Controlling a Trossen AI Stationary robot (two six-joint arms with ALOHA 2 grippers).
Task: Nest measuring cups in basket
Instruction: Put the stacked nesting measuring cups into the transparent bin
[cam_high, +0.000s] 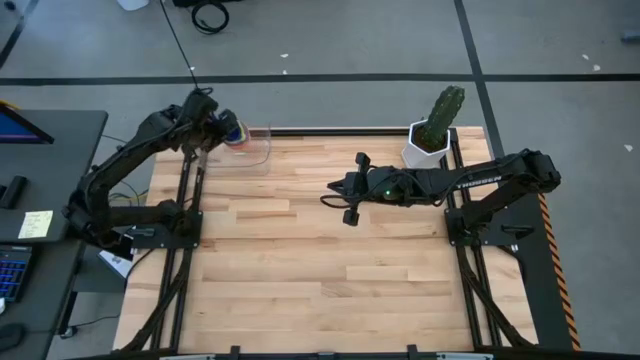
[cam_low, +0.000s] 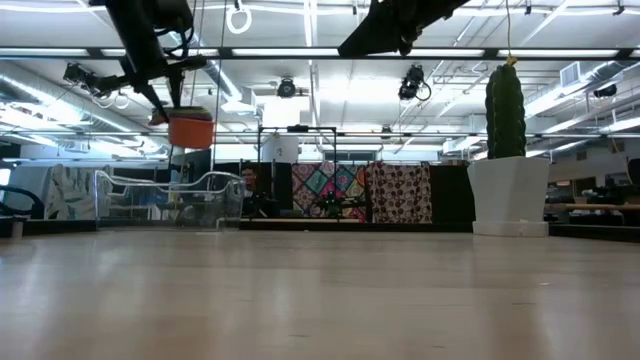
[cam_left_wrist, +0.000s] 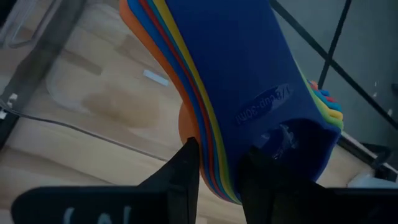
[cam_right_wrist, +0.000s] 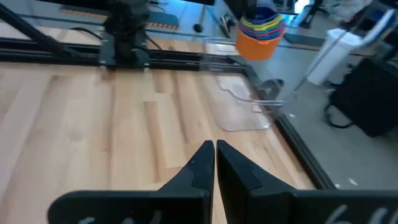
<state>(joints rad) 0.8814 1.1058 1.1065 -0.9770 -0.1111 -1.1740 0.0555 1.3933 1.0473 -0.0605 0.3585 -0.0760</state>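
Observation:
A nest of measuring cups (cam_low: 190, 129), orange outermost with a blue one on top (cam_high: 232, 130), hangs in the air at the table's far left corner. It is over the clear basket (cam_high: 255, 148), which stands on the table (cam_low: 170, 205). My left gripper (cam_high: 215, 125) is shut on the cups' nested walls at the rim. The right wrist view shows the nest (cam_right_wrist: 260, 30) above the basket (cam_right_wrist: 245, 102). My right gripper (cam_high: 350, 192) hovers shut over the table's middle, touching nothing (cam_right_wrist: 215, 155). My left gripper pinches the nested walls between its two fingers (cam_left_wrist: 186, 171), one inside the blue cup and one outside the orange cup. The fingers slant down from the table's left. The nest hangs below them, clear of the basket.
A white pot with a green cactus (cam_high: 430, 140) stands at the table's far right (cam_low: 508, 190). Black rails run along the table's far and side edges (cam_high: 330, 130). Bare wooden tabletop (cam_high: 320, 270) lies between the arms and toward the near edge.

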